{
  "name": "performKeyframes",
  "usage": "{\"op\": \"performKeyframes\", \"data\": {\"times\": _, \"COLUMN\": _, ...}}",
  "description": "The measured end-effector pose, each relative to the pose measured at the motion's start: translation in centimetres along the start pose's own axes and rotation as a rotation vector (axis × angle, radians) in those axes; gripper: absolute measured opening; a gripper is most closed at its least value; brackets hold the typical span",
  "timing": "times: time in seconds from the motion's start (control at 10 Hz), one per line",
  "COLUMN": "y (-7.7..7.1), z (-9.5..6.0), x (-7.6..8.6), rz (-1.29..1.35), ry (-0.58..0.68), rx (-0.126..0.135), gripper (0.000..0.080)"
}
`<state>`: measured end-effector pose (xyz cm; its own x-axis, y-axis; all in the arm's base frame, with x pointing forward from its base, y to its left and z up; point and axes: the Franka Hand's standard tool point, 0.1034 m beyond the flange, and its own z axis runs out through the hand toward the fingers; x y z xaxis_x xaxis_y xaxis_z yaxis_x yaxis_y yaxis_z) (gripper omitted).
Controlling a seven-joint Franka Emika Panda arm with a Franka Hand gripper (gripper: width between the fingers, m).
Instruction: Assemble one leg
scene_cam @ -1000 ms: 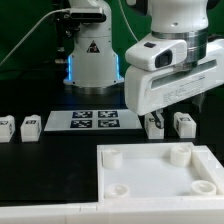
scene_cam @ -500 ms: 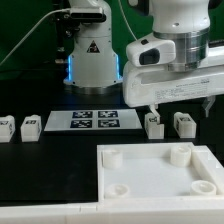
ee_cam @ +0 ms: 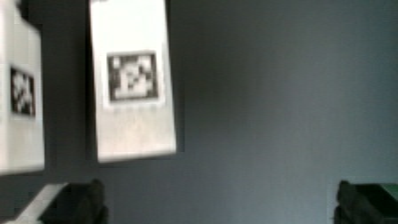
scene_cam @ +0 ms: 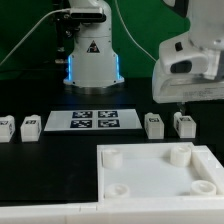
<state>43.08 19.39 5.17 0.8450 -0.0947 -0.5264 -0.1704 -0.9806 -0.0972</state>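
Observation:
Four small white legs with marker tags stand in a row on the black table: two at the exterior view's left point(scene_cam: 5, 127) point(scene_cam: 31, 125) and two at its right point(scene_cam: 153, 124) point(scene_cam: 184, 123). My gripper point(scene_cam: 203, 100) hangs above and slightly to the right of the right-hand pair, clear of them. In the wrist view the gripper point(ee_cam: 222, 200) is open and empty, with dark fingertips point(ee_cam: 71, 200) set wide apart. One tagged leg point(ee_cam: 134, 80) and part of another point(ee_cam: 18, 90) lie beyond them.
The large white tray-like piece point(scene_cam: 150, 190) with round corner sockets fills the front right of the table. The marker board point(scene_cam: 93, 120) lies between the two pairs of legs. The robot base point(scene_cam: 92, 55) stands behind it.
The gripper has moved up and toward the exterior view's right, off the spot over the leg nearer the marker board. The legs have not moved.

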Motion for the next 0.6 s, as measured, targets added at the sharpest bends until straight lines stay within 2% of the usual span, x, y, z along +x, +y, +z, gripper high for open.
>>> {"op": "performKeyframes", "data": {"times": 0.1, "y": 0.6, "z": 0.3, "x": 0.5, "rz": 0.019, "ry": -0.103, "rx": 0.009, "gripper": 0.0648}}
{"op": "performKeyframes", "data": {"times": 0.3, "y": 0.9, "z": 0.9, "x": 0.3, "rz": 0.021, "ry": -0.254, "rx": 0.0, "gripper": 0.0648}}
{"op": "performKeyframes", "data": {"times": 0.5, "y": 1.5, "z": 1.3, "x": -0.3, "rz": 0.019, "ry": -0.457, "rx": -0.018, "gripper": 0.0648}}
{"op": "performKeyframes", "data": {"times": 0.6, "y": 1.4, "z": 1.6, "x": 0.1, "rz": 0.017, "ry": -0.493, "rx": -0.017, "gripper": 0.0648}}
